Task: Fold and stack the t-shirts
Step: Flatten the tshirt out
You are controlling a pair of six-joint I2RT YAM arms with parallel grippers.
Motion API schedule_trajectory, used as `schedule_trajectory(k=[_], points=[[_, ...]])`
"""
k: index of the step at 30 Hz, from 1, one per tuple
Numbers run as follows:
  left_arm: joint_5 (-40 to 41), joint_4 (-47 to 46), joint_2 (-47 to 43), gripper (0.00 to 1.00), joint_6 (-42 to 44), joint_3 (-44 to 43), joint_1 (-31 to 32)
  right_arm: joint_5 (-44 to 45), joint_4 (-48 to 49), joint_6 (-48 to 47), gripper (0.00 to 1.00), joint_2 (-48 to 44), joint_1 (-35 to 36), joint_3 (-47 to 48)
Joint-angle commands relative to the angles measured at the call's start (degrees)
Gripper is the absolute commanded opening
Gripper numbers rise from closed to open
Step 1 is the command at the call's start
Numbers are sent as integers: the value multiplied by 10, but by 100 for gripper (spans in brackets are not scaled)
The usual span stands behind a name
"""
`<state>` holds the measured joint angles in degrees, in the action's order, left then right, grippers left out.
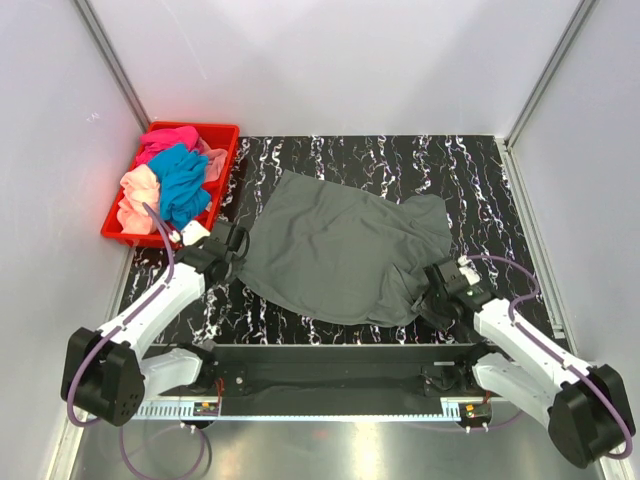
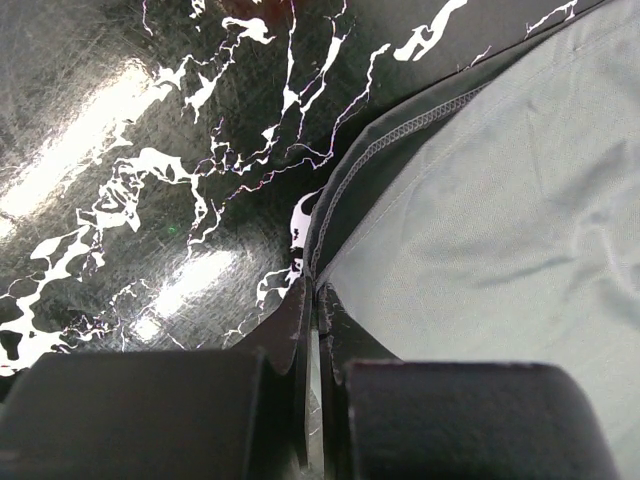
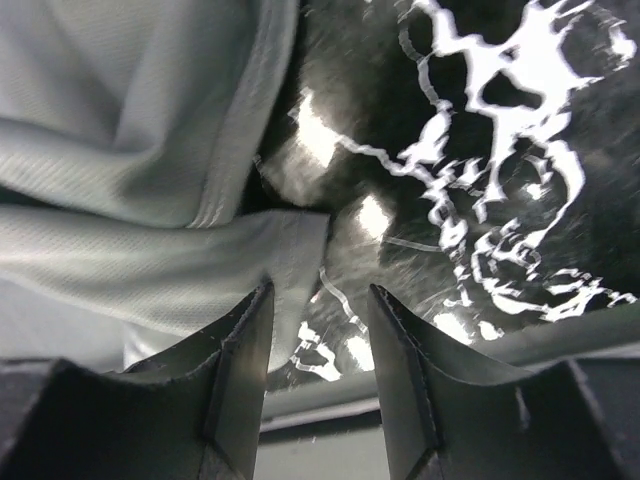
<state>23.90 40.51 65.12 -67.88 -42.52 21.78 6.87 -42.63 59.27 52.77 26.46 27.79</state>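
Top external view shows the grey t-shirt (image 1: pixel 340 250) lying spread in the middle of the desk (image 1: pixel 470 170), with its right side bunched into folds. The pink shirt (image 1: pixel 165 138), the teal shirt (image 1: pixel 183 180) and the peach shirt (image 1: pixel 140 190) are crumpled together in the red crate (image 1: pixel 220 127) at the far left.

The left tool (image 2: pixel 315 300) is almost fully closed, and it seems to pinch only the stitched hem at the left edge of the grey t-shirt. The right tool (image 3: pixel 320 295) stands open and holds nothing; a corner of the cloth lies just beside one finger, not clearly between the two.

I think the danger is an uneven lift. The left grip has very little cloth, so the hem may slip out when it is pulled. If the right tool closes where it is, it may catch nothing, or take several of the bunched layers, and the fold would come out crooked.

The shirt is a thin, matte, fine knit with a double seam along its edge, and it drapes softly. The desk is glossy black with white veins and looks smooth, so the cloth could slide on it.
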Motion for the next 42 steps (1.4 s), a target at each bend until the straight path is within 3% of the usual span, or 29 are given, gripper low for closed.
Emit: schedule_trajectory(k=[1, 9, 17, 19, 27, 35, 39, 41, 42], points=[[-5, -16, -6, 0, 8, 6, -2, 53, 45, 30, 50, -29, -3, -12], [-10, -17, -18, 0, 9, 8, -2, 68, 69, 46, 53, -53, -3, -11], [-6, -20, -15, 0, 19, 6, -2, 81, 66, 83, 50, -14, -3, -14], [-5, -20, -14, 0, 20, 6, -2, 65, 77, 81, 44, -9, -2, -19], [10, -24, -16, 0, 27, 1, -2, 65, 72, 79, 44, 21, -2, -4], [36, -32, -4, 0, 49, -26, -2, 29, 131, 91, 46, 85, 1, -26], [33, -32, 9, 0, 54, -30, -2, 41, 127, 100, 45, 67, 11, -33], [30, -39, 9, 0, 53, -27, -2, 44, 128, 103, 43, 56, 12, -37], [30, -40, 10, 0, 52, -25, -2, 42, 127, 104, 33, 57, 12, -36]])
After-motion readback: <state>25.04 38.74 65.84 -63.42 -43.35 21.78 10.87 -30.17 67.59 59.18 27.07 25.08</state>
